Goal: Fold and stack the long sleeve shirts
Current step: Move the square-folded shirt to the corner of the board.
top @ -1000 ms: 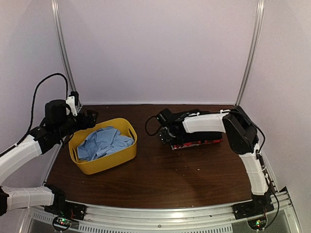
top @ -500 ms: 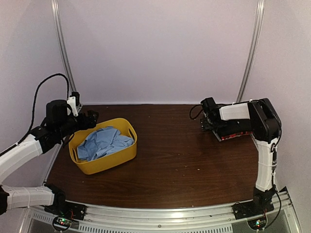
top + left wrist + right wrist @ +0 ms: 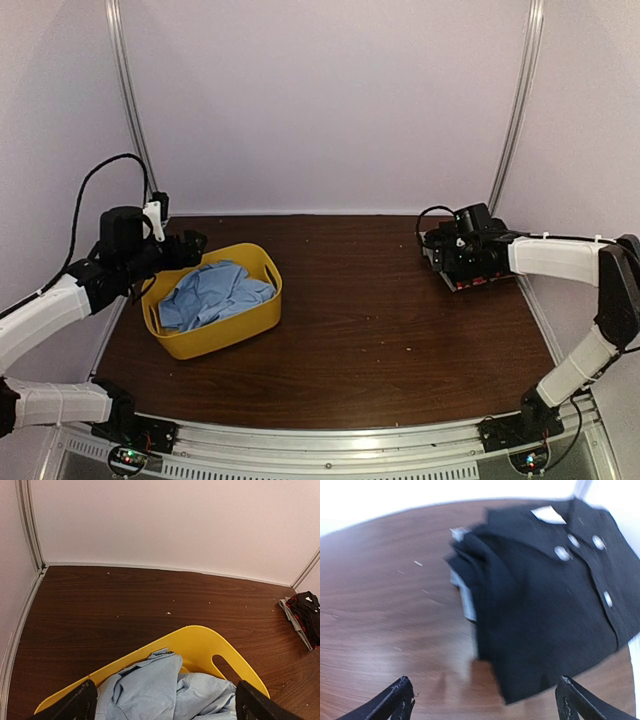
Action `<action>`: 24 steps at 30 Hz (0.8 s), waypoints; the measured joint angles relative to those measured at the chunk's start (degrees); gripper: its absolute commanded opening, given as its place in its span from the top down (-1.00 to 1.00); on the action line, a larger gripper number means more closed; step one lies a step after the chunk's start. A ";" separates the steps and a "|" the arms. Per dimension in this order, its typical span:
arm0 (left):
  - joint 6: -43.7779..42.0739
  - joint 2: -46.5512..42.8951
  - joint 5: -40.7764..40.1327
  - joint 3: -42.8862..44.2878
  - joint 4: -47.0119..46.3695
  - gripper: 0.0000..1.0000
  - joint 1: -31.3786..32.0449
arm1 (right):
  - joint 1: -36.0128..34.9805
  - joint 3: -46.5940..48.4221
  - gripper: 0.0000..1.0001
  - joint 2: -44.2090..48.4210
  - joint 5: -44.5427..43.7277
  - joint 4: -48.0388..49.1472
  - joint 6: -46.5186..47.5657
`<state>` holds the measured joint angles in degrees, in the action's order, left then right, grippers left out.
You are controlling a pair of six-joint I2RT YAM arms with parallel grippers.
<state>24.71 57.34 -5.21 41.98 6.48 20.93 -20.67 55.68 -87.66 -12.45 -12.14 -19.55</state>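
1. A yellow basket [image 3: 215,342] sits at the left of the table [image 3: 380,340], with a crumpled blue shirt [image 3: 212,292] inside.
2. The left gripper [image 3: 192,243] hangs over the basket's far rim, jaws wide, holding nothing.
3. Far right, a folded black shirt [image 3: 555,600] tops a red-edged one [image 3: 478,283]. The right gripper [image 3: 440,252] is over them, jaws wide, empty.
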 measured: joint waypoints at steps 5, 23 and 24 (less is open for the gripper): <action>0.02 0.39 0.20 0.02 0.02 -0.95 0.00 | 5.14 -8.28 -1.00 1.09 0.87 -0.24 -3.69; 1.77 4.09 4.68 0.70 3.02 -0.96 0.00 | 16.70 -0.61 -1.00 -15.93 12.00 7.76 -3.15; 1.90 4.42 5.60 0.81 3.96 -0.96 0.00 | 16.85 2.01 -1.00 -17.62 12.33 7.78 -2.64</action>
<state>26.61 61.76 0.38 42.78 10.44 20.93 -3.81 57.69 -105.27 -0.12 -4.36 -22.20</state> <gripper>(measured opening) 0.976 0.996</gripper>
